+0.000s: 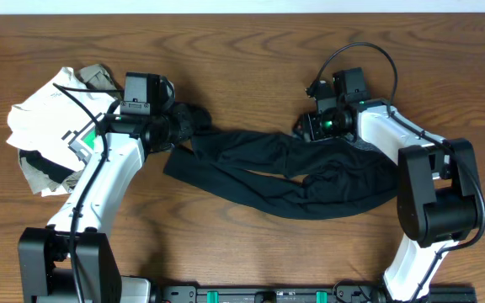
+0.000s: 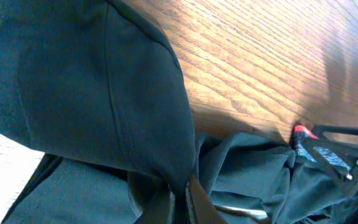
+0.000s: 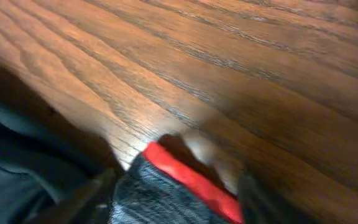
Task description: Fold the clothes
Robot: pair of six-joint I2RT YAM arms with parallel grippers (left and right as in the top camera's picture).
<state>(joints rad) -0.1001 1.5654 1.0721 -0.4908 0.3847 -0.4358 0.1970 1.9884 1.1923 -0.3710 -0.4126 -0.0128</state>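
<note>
The pants (image 1: 285, 172) lie across the middle of the bench (image 1: 251, 50) as a long dark band with many wrinkles, the two legs partly one over the other. The left pincer (image 1: 185, 124) is clenched on the end of the pants at its own side. In the left wrist view the thin black cloth is gathered into tight pleats just where the fingers meet, and a loose flap hangs over them. The right pincer (image 1: 303, 126) is further along, at the far edge of the cloth and low over the wood. In its own view the waistband (image 3: 179, 183), grey with a coral red edge, sits between the two fingers. That view is blurred, so I cannot tell whether the right pincer grasps the waistband or only stands around it. I judge that the step in hand is a preparing one: to take the pants at two places and spread them flat. I see no neat fold yet, so the task seems near its beginning. The next move calls for a sure hold on the waistband. Then both arms should draw gently apart, so that the wrinkles go out and the legs lie straight together. The white T-shirt (image 1: 45, 114) and the olive-khaki garment (image 1: 98, 76) lie in a heap beside the left arm and are better left alone.
</note>
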